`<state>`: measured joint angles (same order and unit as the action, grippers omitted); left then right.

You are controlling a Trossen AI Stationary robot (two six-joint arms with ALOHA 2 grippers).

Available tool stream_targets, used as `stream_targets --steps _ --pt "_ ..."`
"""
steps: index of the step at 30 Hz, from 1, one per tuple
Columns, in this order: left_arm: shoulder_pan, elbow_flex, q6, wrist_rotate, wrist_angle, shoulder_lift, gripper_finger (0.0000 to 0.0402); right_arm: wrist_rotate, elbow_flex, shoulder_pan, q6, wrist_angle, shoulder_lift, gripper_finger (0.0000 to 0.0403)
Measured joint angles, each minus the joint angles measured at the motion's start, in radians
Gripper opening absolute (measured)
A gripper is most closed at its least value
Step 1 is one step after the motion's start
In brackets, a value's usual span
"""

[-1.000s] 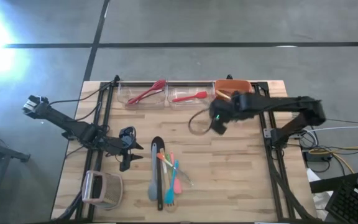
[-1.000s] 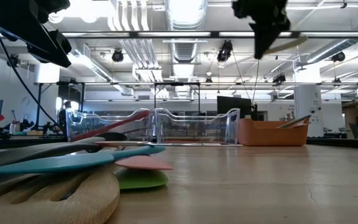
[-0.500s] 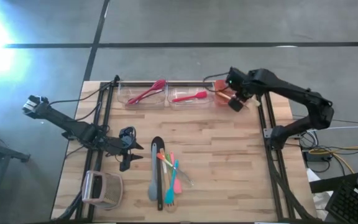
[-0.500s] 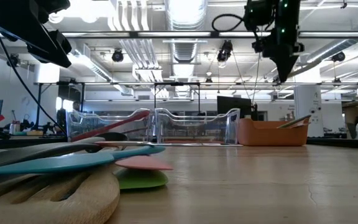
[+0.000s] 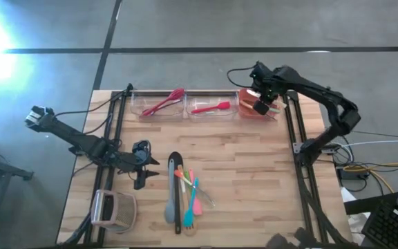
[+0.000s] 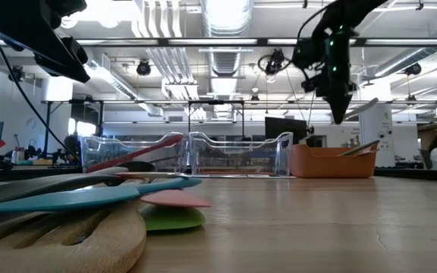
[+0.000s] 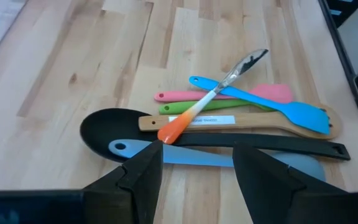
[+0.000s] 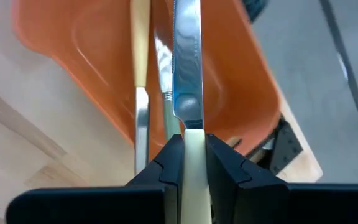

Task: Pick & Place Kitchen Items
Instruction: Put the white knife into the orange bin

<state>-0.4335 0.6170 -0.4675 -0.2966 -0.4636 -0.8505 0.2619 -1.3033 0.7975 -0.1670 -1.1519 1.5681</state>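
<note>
My right gripper (image 5: 261,106) hangs over the orange bin (image 5: 246,111) at the table's far right, shut on a knife with a cream handle and a metal blade (image 8: 187,56). The orange bin holds another cream-handled utensil (image 8: 140,74). My left gripper (image 7: 197,180) waits open above the table's left part, just left of a pile of utensils (image 5: 184,194) lying flat on the wood: black, grey, wooden, pink, green, teal, and an orange-handled spoon (image 7: 213,96). My right gripper pinches the knife's cream handle (image 8: 193,144) between its two fingers, next to where the blade begins. The fingers slant steeply down from above. The blade runs on past the fingertips over the orange bin's inside, and the knife is being lowered toward the bin.
Two clear bins (image 5: 159,104) (image 5: 211,107) with red utensils stand along the far edge, left of the orange bin. A boxy pinkish-white handled object (image 5: 112,209) sits at the near left. Black rails (image 5: 116,117) (image 5: 297,138) run along both sides of the table.
My right gripper has swung with the knife from above the table's right part toward the far right edge, over the orange bin. It has sunk a little and tipped further downward, staying shut on the knife.
</note>
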Motion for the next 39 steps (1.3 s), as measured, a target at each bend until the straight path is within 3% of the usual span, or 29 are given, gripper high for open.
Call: stream_targets --steps 10,33,39 --pt "0.0 0.0 -0.013 -0.005 0.0 0.0 0.0197 -0.022 0.0 0.052 -0.085 0.035 0.17 0.0033" --pt "0.0 0.0 -0.012 -0.02 0.0 0.0 0.0197 -0.141 0.0 0.094 -0.151 0.079 0.229 0.0033" --pt "0.0 0.0 -0.012 -0.02 0.0 0.0 0.0197 -0.14 0.0 0.094 -0.148 0.08 0.229 0.0077"
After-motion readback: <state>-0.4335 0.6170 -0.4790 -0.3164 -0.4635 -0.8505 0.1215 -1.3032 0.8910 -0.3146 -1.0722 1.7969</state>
